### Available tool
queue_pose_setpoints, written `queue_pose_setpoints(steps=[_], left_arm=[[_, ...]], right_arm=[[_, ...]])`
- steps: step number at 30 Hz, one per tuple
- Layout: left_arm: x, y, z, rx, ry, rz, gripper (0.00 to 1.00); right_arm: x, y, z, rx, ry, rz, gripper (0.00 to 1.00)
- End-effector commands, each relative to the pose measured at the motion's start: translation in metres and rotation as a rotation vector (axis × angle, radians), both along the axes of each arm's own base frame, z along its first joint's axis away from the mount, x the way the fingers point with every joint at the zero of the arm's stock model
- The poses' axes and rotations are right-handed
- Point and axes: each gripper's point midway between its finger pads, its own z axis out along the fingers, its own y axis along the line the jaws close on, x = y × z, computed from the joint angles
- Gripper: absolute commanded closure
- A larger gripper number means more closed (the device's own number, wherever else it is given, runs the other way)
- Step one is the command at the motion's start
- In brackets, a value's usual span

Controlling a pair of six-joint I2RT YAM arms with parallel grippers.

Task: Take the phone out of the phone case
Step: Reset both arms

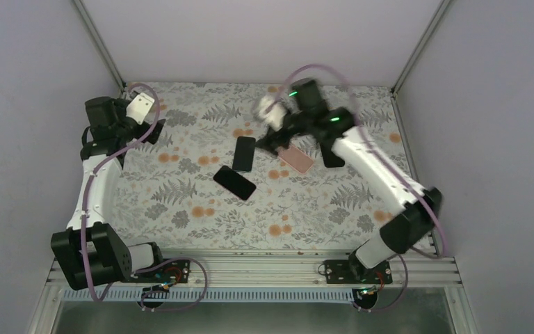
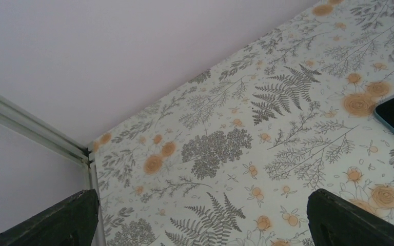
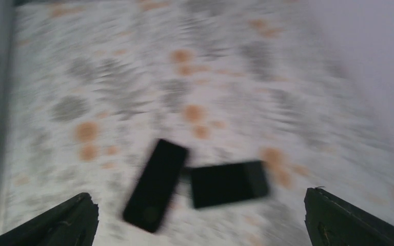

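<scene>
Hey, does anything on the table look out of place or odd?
Nothing looks spilled or damaged. The dark phone, a second dark phone and the pink slab lie at mismatched angles; the right wrist view is blurred.

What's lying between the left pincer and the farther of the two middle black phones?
Only bare floral cloth lies between the left pincer and that black phone; the top view shows it.

Four flat items lie on the table [image 1: 181, 209], around its middle. One phone [image 1: 244, 153] lies mid-table, and a second phone [image 1: 235, 182] lies just before it, slightly to the left. To their right lies a third slab [image 1: 296, 159], then a fourth slab [image 1: 332, 156], partly hidden by the right arm [image 1: 375, 167].
</scene>
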Motion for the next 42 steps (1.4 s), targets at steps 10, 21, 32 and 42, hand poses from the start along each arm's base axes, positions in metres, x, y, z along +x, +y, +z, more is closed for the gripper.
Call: queue_pose_setpoints(steps=[10, 21, 32, 42], left_arm=[[-0.033, -0.004, -0.029, -0.117, 0.055, -0.099, 0.0], [-0.04, -0.02, -0.051, -0.236, 0.116, -0.174, 0.0], [-0.043, -0.014, -0.05, -0.209, 0.101, -0.138, 0.0], [-0.045, -0.01, -0.052, -0.211, 0.103, -0.127, 0.0]], right_arm=[[0.118, -0.284, 0.038, 0.193, -0.163, -0.831, 0.0], [0.138, -0.342, 0.011, 0.247, -0.151, -1.067, 0.0], [0.175, -0.396, -0.017, 0.16, -0.103, -1.4, 0.0], [0.17, -0.396, -0.016, 0.154, -0.128, -1.387, 0.0]])
